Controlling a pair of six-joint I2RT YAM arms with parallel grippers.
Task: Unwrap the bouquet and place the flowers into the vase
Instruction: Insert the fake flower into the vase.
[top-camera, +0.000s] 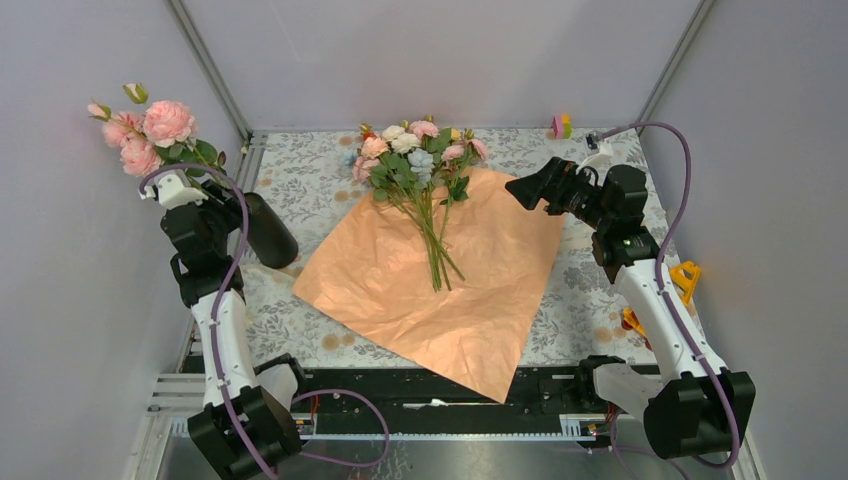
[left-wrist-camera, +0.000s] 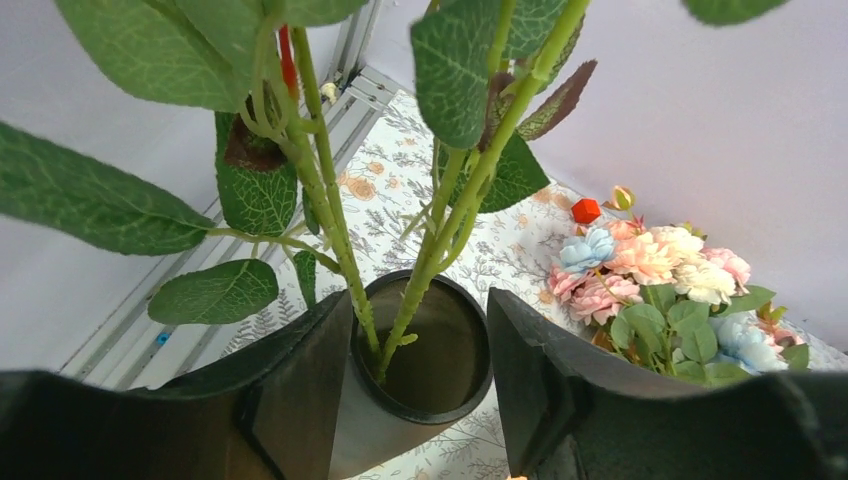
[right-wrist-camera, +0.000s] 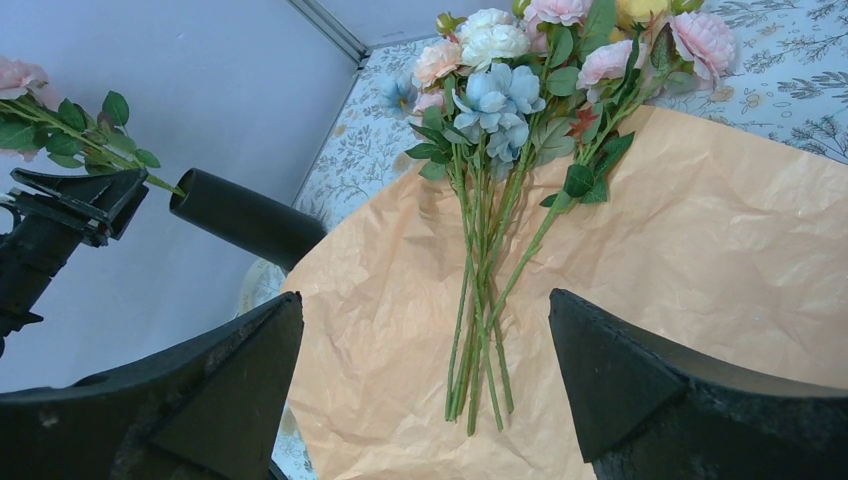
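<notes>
while my left fingers (left-wrist-camera: 300, 400) stand apart on either side of the black vase (left-wrist-camera: 445, 350), neither touches the 2 green stems (left-wrist-camera: 340, 240) that drop into its mouth, and they grip nothing; whether they brush the rim i cannot tell. from above, those stems carry pink roses (top-camera: 150, 130) that rise over my left wrist at the left edge of the tabletop (top-camera: 590, 300), near the back. my right fingers (right-wrist-camera: 640, 390) are spread as wide as they go and hold nothing, hanging above the right side of the paper (top-camera: 440, 290). that paper lies unfolded, peach side up, across the middle of the tabletop, crinkled and flat. the rest of the flowers (top-camera: 420, 165) lie on it in a loose bunch, stems pointing toward my bases and heads of pink, cream, peach and pale blue reaching over its far edge onto the patterned cloth. a small red block (left-wrist-camera: 586, 210) sits just behind those heads. the vase stands well apart from the bunch, just off the paper's left corner.
</notes>
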